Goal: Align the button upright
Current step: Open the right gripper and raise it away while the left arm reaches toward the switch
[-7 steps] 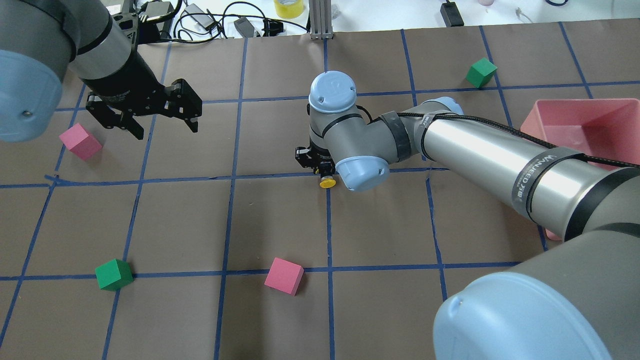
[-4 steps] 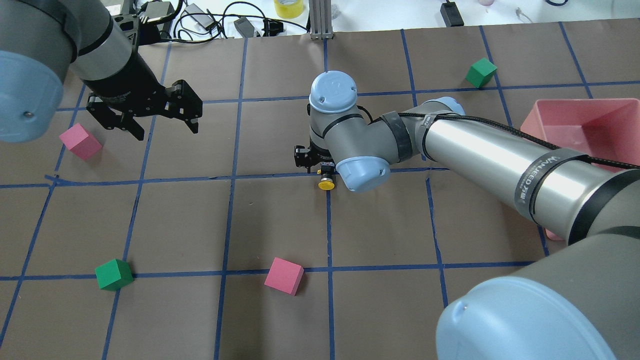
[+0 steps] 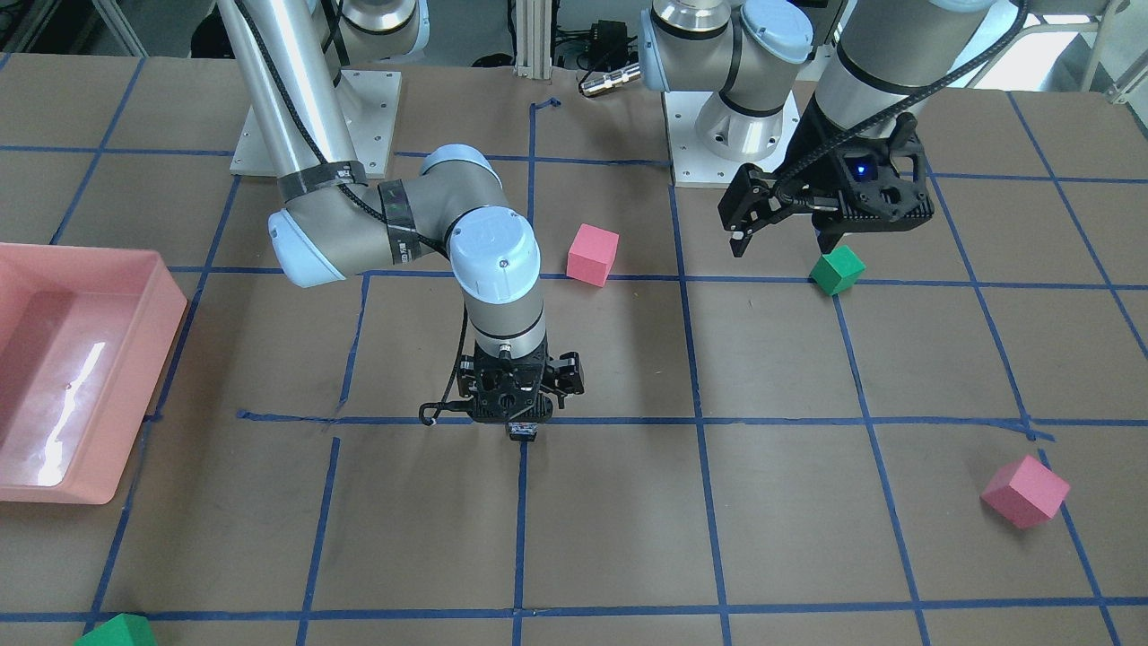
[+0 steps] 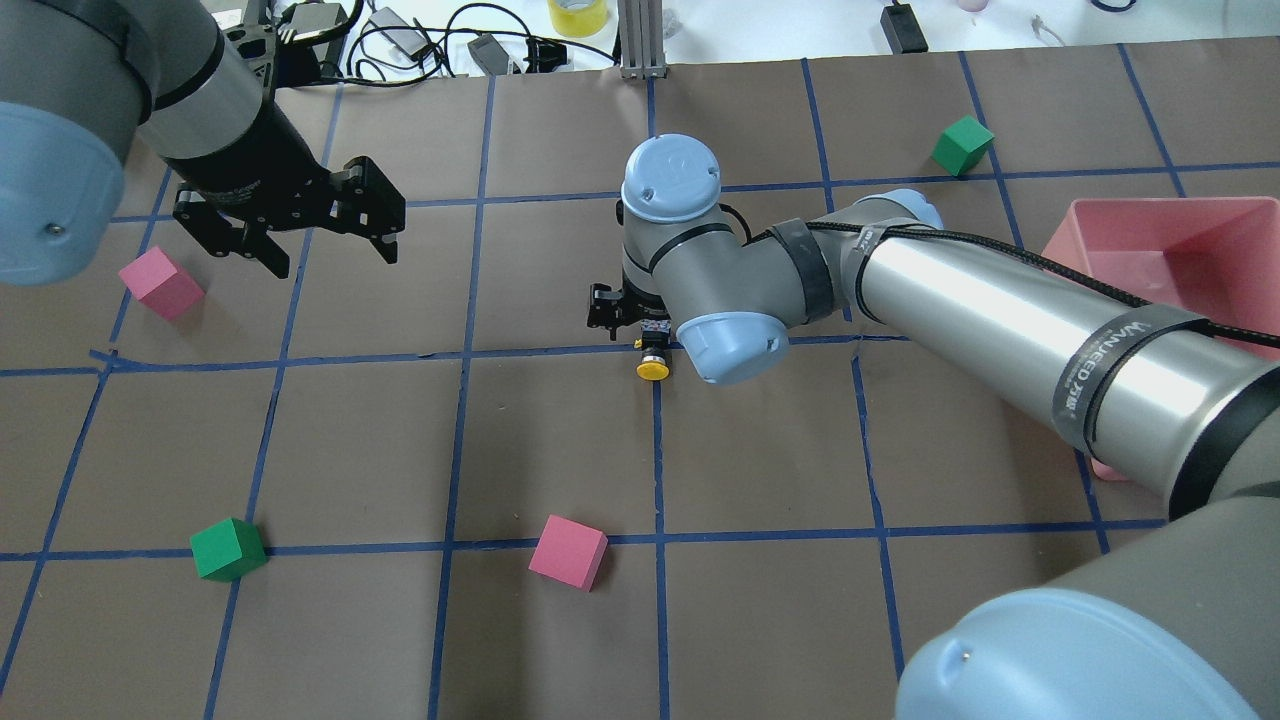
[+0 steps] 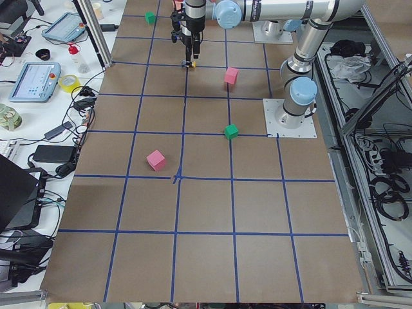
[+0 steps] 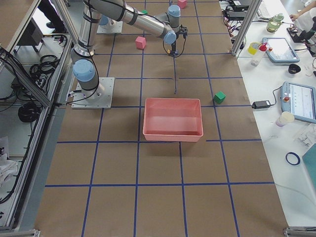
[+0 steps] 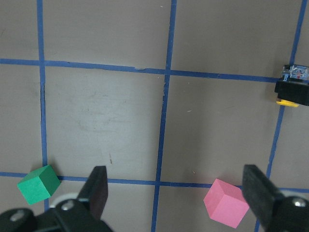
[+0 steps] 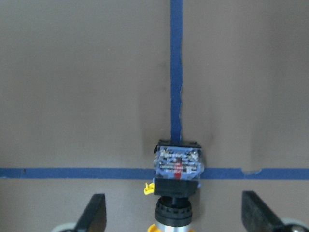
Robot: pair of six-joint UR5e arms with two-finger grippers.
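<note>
Lying on its side on the brown desk point(image 4: 560, 450), at a crossing of blue tape lines point(image 8: 176, 72): the button point(image 8: 176, 174). Showed a yellow mushroom cap, a ribbed black collar and a block base with a bluish end face bearing a red mark. Rested below the fingers point(image 8: 95, 215) of the right tool point(image 8: 174, 205), touched by neither, those fingers spread wide. Hung well apart from it, fingers likewise spread and holding nothing: the left tool point(image 7: 175, 174).
</note>
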